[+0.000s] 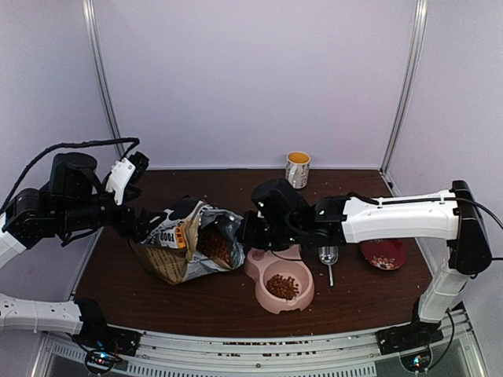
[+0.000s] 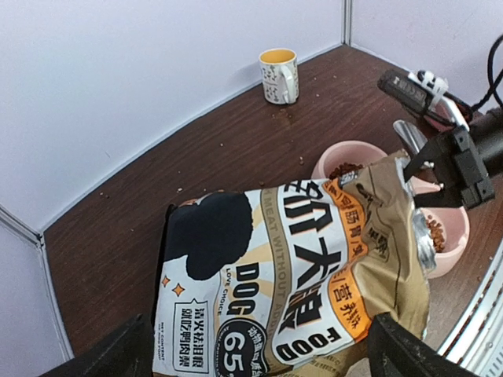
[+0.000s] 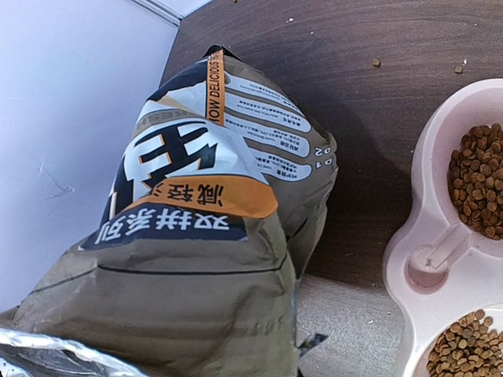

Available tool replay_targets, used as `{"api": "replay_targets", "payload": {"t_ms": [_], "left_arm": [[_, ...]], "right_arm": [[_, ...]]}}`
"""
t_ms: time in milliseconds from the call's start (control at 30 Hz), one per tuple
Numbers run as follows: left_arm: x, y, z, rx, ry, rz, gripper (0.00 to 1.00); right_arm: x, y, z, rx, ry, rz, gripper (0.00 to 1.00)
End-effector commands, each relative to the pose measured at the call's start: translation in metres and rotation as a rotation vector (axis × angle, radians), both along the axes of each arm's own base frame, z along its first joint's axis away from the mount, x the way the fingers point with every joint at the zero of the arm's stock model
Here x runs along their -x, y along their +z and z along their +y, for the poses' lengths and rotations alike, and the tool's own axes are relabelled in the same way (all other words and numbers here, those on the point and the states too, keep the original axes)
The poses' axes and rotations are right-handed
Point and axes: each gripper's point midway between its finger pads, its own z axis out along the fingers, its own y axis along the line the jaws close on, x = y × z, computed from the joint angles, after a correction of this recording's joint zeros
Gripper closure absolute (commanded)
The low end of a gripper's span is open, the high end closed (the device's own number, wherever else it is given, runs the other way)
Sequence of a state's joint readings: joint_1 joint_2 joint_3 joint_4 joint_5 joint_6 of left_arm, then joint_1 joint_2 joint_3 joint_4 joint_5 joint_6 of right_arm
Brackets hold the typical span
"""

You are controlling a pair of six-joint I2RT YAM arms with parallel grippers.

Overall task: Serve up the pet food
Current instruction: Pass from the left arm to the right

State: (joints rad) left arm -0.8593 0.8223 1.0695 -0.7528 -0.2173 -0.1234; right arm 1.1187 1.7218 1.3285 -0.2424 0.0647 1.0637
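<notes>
The pet food fills the near cup of a pink double bowl; more of it shows in both cups in the right wrist view and inside the open dog food bag. The bag leans on the table with its mouth toward the bowl. My left gripper stands open above the bag, its fingers wide on either side of the printed face. My right gripper is shut on the bag's top rim. In the right wrist view the bag hides its fingers.
A metal scoop lies right of the bowl, with a red plate further right. A yellow-lined mug stands at the back wall. Loose kibble dots the brown table. White walls close the sides and back.
</notes>
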Motion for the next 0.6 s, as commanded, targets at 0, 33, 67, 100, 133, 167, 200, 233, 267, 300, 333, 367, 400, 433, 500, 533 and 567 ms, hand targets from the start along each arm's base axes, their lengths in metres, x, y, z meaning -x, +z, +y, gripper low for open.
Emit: {"api": "replay_targets", "payload": {"t_ms": [0, 33, 67, 100, 133, 167, 200, 233, 267, 300, 333, 367, 400, 433, 500, 533, 567], "left_arm": [[0.010, -0.001, -0.014, -0.008, -0.137, -0.062, 0.03], [0.017, -0.002, -0.020, 0.009, -0.186, -0.060, 0.03], [0.021, -0.003, -0.023, 0.024, -0.219, -0.058, 0.03], [0.025, -0.003, -0.026, 0.034, -0.246, -0.060, 0.04], [0.028, -0.003, -0.028, 0.043, -0.266, -0.062, 0.05], [0.031, -0.002, -0.028, 0.051, -0.279, -0.066, 0.05], [0.033, -0.002, -0.029, 0.056, -0.293, -0.070, 0.05], [0.037, -0.001, -0.030, 0.062, -0.314, -0.072, 0.06], [0.040, 0.000, -0.032, 0.072, -0.332, -0.074, 0.06], [0.043, 0.001, -0.034, 0.086, -0.354, -0.075, 0.07], [0.046, 0.000, -0.036, 0.096, -0.375, -0.075, 0.08], [0.050, 0.000, -0.039, 0.107, -0.396, -0.074, 0.09], [0.051, -0.002, -0.041, 0.110, -0.405, -0.073, 0.11], [0.052, -0.004, -0.042, 0.108, -0.411, -0.073, 0.12], [0.055, -0.008, -0.046, 0.090, -0.420, -0.076, 0.14], [0.057, -0.011, -0.049, 0.078, -0.428, -0.078, 0.15], [0.059, -0.013, -0.051, 0.061, -0.434, -0.085, 0.17]], "right_arm": [[-0.019, 0.082, -0.010, -0.152, -0.059, -0.144, 1.00], [-0.020, 0.083, -0.012, -0.149, -0.061, -0.146, 1.00], [-0.020, 0.085, -0.013, -0.150, -0.060, -0.148, 1.00], [-0.021, 0.087, -0.015, -0.151, -0.061, -0.151, 1.00], [-0.022, 0.088, -0.016, -0.146, -0.060, -0.153, 1.00], [-0.023, 0.089, -0.017, -0.145, -0.059, -0.154, 1.00], [-0.022, 0.089, -0.018, -0.142, -0.056, -0.153, 1.00], [-0.022, 0.089, -0.019, -0.139, -0.054, -0.151, 1.00], [-0.023, 0.089, -0.020, -0.138, -0.055, -0.152, 1.00], [-0.023, 0.090, -0.022, -0.139, -0.056, -0.152, 1.00], [-0.023, 0.090, -0.024, -0.138, -0.060, -0.151, 1.00], [-0.023, 0.091, -0.025, -0.139, -0.061, -0.151, 1.00], [-0.023, 0.091, -0.026, -0.139, -0.062, -0.152, 1.00], [-0.023, 0.092, -0.028, -0.138, -0.064, -0.152, 1.00], [-0.024, 0.092, -0.030, -0.133, -0.066, -0.150, 1.00], [-0.024, 0.093, -0.031, -0.136, -0.066, -0.151, 1.00], [-0.024, 0.093, -0.031, -0.135, -0.067, -0.150, 1.00]]}}
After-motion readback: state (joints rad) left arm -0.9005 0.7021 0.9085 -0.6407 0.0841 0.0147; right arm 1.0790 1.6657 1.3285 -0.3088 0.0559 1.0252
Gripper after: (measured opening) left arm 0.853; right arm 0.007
